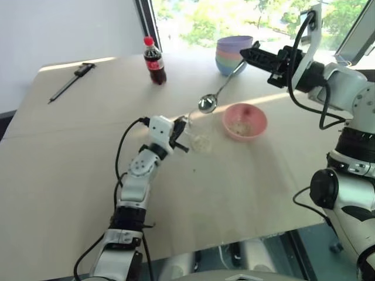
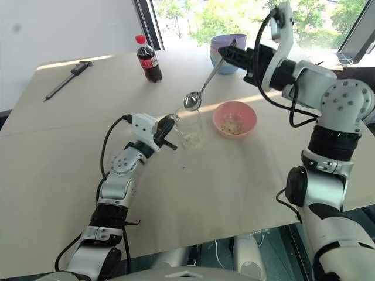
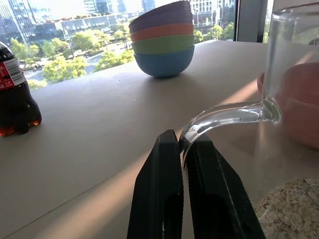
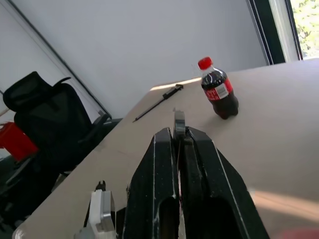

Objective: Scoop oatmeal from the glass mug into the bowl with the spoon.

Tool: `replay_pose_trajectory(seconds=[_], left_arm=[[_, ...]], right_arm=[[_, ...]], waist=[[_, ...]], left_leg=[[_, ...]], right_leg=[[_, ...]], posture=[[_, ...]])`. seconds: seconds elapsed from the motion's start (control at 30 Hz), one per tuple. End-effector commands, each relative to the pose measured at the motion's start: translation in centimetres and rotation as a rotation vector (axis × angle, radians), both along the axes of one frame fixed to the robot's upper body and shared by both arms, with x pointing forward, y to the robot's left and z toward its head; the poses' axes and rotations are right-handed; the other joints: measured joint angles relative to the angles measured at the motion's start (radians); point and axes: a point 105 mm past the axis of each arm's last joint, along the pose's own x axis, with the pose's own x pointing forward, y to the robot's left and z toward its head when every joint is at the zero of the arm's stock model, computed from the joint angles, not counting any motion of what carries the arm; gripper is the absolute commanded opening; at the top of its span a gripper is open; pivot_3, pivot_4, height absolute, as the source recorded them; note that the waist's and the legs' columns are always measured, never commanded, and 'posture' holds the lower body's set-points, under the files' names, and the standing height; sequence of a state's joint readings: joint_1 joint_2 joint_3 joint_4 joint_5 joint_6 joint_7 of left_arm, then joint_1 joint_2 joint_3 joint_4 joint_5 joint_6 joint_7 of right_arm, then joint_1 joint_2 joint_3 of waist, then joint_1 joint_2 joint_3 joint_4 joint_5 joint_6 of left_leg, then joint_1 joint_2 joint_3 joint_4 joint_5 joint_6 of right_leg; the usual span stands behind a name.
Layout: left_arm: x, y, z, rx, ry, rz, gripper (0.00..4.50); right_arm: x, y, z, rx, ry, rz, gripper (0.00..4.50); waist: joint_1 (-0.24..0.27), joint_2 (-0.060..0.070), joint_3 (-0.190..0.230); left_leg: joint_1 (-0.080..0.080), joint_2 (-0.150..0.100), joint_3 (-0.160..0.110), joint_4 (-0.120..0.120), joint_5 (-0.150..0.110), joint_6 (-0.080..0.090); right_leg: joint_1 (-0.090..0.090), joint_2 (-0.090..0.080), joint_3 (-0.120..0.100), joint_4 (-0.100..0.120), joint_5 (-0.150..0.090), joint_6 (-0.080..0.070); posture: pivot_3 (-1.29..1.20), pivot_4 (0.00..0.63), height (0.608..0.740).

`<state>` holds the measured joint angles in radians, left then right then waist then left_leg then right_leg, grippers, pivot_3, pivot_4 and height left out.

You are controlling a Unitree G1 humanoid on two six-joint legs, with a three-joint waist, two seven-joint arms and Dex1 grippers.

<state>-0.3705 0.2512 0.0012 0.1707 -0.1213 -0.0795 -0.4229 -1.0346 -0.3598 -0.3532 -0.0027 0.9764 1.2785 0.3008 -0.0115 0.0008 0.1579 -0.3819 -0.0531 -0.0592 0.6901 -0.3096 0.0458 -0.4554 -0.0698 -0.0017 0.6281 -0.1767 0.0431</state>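
Observation:
The glass mug (image 1: 198, 132) stands mid-table with pale oatmeal (image 3: 291, 209) in its bottom. My left gripper (image 3: 182, 144) is shut on its clear handle (image 3: 224, 117). To the right of the mug sits the pink bowl (image 1: 245, 121), and a few oat flakes (image 1: 239, 126) lie in it. My right gripper (image 1: 246, 54) is raised above the table and is shut on the end of the spoon's handle (image 4: 179, 122). The silver spoon (image 1: 207, 104) slants down to the left. Its head hangs in the air above the mug, and I cannot tell whether it carries flakes.
A red-capped cola bottle (image 1: 154, 61) stands at the back of the table. A stack of coloured bowls (image 1: 233, 54) sits behind the right gripper. A long dark tool (image 1: 71, 81) lies at the far left. A black chair (image 4: 45, 124) stands beyond the table's left side.

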Motion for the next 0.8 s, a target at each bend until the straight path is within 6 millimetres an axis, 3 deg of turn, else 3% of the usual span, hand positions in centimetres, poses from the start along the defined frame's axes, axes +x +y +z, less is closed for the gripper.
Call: replay_pose_trajectory(seconds=[0.03,0.63,0.8], left_arm=[[-0.1,0.6,0.0,0.016,0.001,0.022,0.07],[-0.4,0.6,0.2,0.016,-0.005,0.030,0.07],[-0.4,0.7,0.4,0.017,-0.006,0.037,0.07]], right_arm=[[-1.0,1.1,0.7,-0.018,-0.059,0.021,0.00],[-1.7,6.1,-3.3,-0.262,-0.151,0.085,0.00],[-1.4,6.6,-4.5,-0.300,-0.151,0.083,0.00]], waist=[[-0.001,0.000,0.000],[-0.003,0.000,0.000],[-0.003,0.000,0.000]], left_leg=[[0.000,0.000,0.000,0.000,0.000,0.000],[0.001,0.000,0.000,0.000,0.000,0.000],[0.001,0.000,0.000,0.000,0.000,0.000]], right_leg=[[0.000,0.000,0.000,0.000,0.000,0.000],[0.000,0.001,-0.003,0.001,0.000,0.000],[0.000,0.001,-0.003,0.000,0.000,0.000]], posture=[[0.00,0.150,0.740],[0.00,0.150,0.740],[0.00,0.150,0.740]])
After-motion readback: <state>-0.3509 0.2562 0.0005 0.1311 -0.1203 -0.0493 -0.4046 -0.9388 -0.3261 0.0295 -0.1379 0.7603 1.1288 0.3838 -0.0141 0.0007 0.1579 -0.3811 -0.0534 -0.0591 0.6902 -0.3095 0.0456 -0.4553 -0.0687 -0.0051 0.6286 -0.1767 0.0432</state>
